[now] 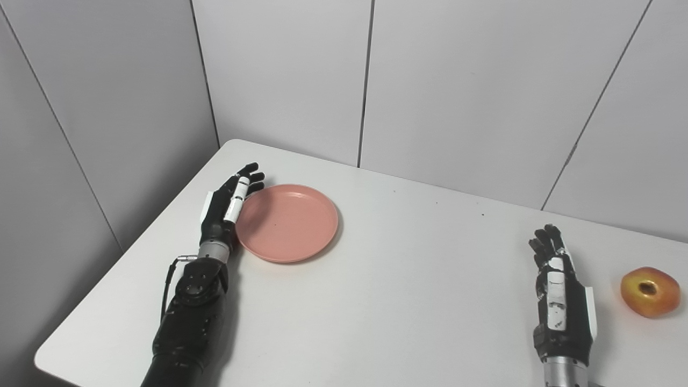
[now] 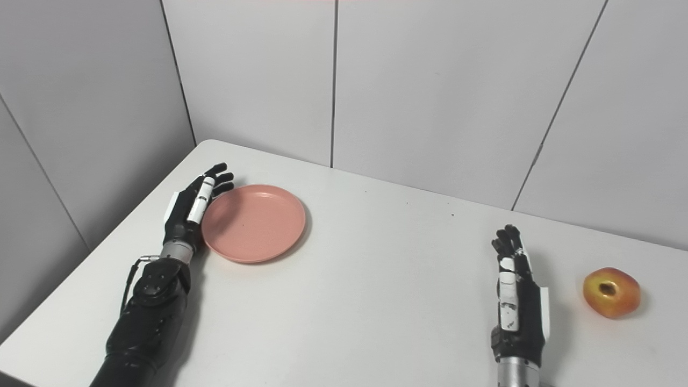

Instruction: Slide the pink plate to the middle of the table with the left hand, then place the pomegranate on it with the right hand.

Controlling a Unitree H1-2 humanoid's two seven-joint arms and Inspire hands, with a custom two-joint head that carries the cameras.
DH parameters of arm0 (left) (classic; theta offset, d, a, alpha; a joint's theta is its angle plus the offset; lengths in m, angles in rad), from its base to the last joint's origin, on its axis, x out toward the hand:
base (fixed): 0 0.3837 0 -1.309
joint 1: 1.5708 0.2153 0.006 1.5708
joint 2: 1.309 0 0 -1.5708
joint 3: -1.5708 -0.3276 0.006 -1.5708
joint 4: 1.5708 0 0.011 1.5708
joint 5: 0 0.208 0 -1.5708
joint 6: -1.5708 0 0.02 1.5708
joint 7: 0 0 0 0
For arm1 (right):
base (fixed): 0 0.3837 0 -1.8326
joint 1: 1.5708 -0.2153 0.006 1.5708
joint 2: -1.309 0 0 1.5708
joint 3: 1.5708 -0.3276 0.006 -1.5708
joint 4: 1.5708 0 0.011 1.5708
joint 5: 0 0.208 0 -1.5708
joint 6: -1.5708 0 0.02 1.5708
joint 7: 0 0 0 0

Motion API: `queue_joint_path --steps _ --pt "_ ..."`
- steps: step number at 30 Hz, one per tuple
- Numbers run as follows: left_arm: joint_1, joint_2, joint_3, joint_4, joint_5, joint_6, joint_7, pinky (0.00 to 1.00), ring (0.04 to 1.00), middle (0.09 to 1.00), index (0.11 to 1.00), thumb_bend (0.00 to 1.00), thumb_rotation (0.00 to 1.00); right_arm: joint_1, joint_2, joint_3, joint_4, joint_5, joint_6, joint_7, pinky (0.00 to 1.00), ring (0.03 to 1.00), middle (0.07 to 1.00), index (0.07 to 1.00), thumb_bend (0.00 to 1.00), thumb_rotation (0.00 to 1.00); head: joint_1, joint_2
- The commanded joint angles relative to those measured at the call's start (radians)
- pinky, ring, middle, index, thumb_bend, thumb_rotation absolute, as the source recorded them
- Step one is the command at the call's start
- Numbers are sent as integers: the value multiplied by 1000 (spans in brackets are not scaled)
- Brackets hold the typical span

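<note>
A pink plate (image 1: pixel 288 221) lies flat on the white table (image 1: pixel 408 279), left of its middle. My left hand (image 1: pixel 228 203) stands on edge against the plate's left rim, fingers stretched out and apart, holding nothing. A red and yellow pomegranate (image 1: pixel 650 291) rests near the table's right side, its crown end facing the camera. My right hand (image 1: pixel 559 293) stands on edge a short way to the left of the fruit, open, with a gap between them.
Grey wall panels close the table in at the back and the left. The table's rounded front-left corner (image 1: pixel 45 359) is near my left forearm. Bare tabletop stretches between the plate and my right hand.
</note>
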Motion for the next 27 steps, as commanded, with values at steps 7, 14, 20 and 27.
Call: queue_joint_path --steps 7,14,20,27 --pt "-37 -12 -13 -60 -10 12 -31 781 808 808 788 300 860 46 -12 -8 32 1 14 10 1000 921 916 911 609 903 -3 7" --pt "-33 -31 -35 -107 10 51 -29 793 813 810 790 277 894 46 -7 -7 28 -6 9 3 1000 913 910 905 580 901 -14 18" --pt "-29 -29 -60 -127 26 77 -29 803 823 819 803 277 948 47 -7 -3 23 -23 5 -4 997 907 905 902 582 916 -28 32" --pt "-32 -43 -80 -146 36 99 -34 803 830 828 812 285 945 44 0 -3 20 -31 12 -7 997 902 898 894 589 911 -61 54"
